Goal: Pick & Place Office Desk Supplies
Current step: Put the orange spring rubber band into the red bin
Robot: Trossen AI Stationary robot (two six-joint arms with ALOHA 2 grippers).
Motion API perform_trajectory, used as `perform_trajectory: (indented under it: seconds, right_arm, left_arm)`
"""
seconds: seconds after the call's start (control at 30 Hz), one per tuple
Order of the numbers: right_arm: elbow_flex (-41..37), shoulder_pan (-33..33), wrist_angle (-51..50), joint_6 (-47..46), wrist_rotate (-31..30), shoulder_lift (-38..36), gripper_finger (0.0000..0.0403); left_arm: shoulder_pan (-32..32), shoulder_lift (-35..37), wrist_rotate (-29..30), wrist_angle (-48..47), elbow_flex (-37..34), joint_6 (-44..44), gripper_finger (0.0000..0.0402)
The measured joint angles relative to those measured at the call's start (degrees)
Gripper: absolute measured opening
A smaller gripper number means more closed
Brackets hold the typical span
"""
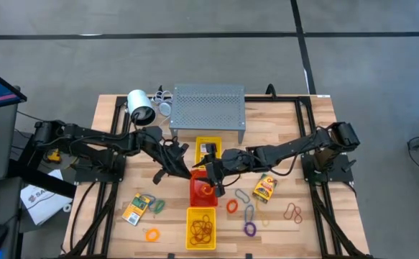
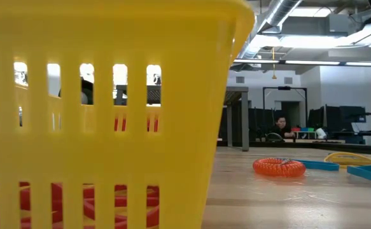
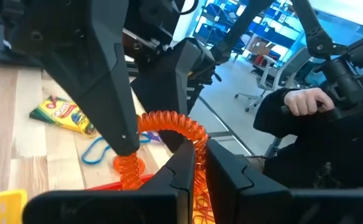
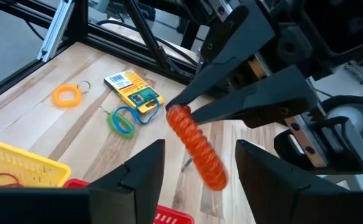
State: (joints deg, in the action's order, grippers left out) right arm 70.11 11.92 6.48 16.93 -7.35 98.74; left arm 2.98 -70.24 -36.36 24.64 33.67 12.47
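An orange coiled loop (image 4: pixel 197 146) hangs over the red tray (image 1: pixel 198 193) in the middle of the table. My left gripper (image 3: pixel 198 149) is shut on it, reaching in from the table's left (image 1: pixel 187 173). My right gripper (image 4: pixel 200 146) comes from the right (image 1: pixel 213 178) and is open, one finger on either side of the hanging coil. Card packets (image 1: pixel 136 208) (image 1: pixel 265 188) and loose loops, green (image 1: pixel 157 206), orange (image 1: pixel 152 234) and purple (image 1: pixel 250 229), lie flat on the wood. My left gripper pinches the coil's upper end (image 4: pixel 177 116) between its two fingertips (image 4: pixel 231 102), coming in nearly level from the table's left. The coil hangs slanting below the fingers, clear of the table. Whether my right gripper's finger (image 3: pixel 116 93) touches the coil's free end (image 3: pixel 129 165), I cannot tell.
A yellow tray (image 1: pixel 200 229) with loops stands at the near edge, another yellow tray (image 1: pixel 209 149) beyond the red one. A grey perforated box (image 1: pixel 209 108) and a white cylinder (image 1: pixel 141 108) stand at the back. In the low view a yellow tray wall (image 2: pixel 109 114) fills the left.
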Motion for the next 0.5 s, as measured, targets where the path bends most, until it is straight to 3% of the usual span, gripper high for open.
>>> perform_trajectory:
  seconds: [0.27, 0.5]
  right_arm:
    - [0.0, 0.0, 0.0, 0.0, 0.0, 0.0, 0.0174]
    - [0.0, 0.0, -0.2, -0.3, 0.0, 0.0, 0.0080]
  left_arm:
    - [0.0, 0.0, 0.0, -0.1, 0.0, 0.0, 0.0019]
    - [0.0, 0.0, 0.0, -0.1, 0.0, 0.0, 0.0019]
